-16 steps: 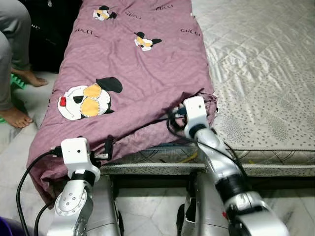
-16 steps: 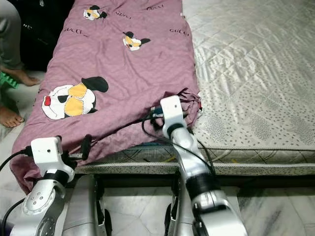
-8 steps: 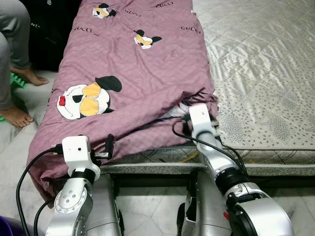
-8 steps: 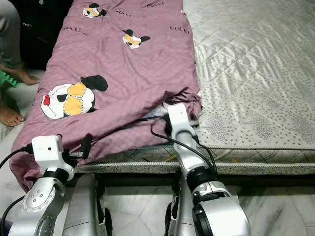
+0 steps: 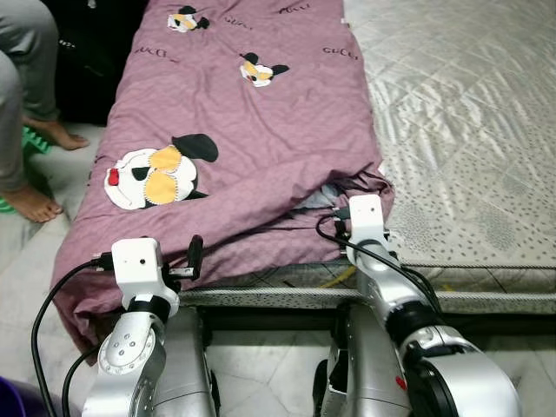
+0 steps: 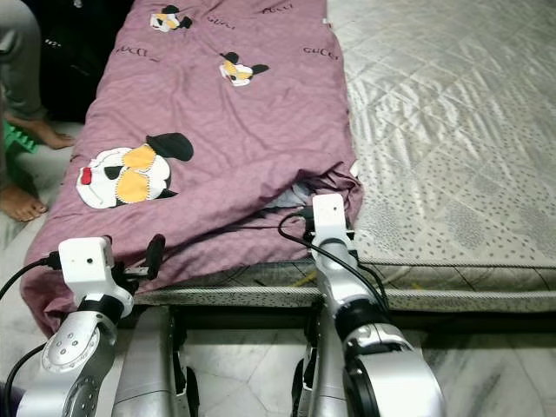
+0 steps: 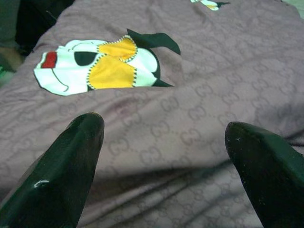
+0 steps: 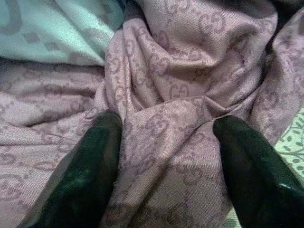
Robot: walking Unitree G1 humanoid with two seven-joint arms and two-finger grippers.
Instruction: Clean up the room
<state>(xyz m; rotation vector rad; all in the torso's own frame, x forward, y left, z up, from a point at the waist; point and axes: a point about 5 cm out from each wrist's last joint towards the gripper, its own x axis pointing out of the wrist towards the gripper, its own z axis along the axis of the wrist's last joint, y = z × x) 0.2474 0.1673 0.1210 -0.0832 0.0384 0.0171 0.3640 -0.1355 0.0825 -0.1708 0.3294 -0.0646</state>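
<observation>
We see a purple quilt (image 5: 252, 130) lying along the left half of the bed (image 5: 469, 130), running from the near edge to the far end. Its left side hangs over the bed's left edge toward the floor (image 5: 52, 217), and its near edge droops over the front of the mattress.

Our right claw (image 8: 164, 156) is at the quilt's near right corner, where the cloth is bunched into folds just beside the bare patterned mattress. Its fingers (image 8: 85, 175) are spread apart, with a ridge of quilt between them; we cannot tell whether they press the cloth. A pale inner layer of the quilt shows in the opening of the folds.

Our left claw (image 7: 164, 156) hovers over the near left part of the quilt, fingers wide apart and holding nothing, pointing toward the cartoon face (image 5: 152, 178) printed there.

To the right of the quilt the mattress is bare all the way to the far end. On the left, a person's legs (image 5: 26, 104) and bare feet stand on the floor close to the bed's left side, near the hanging quilt edge.
</observation>
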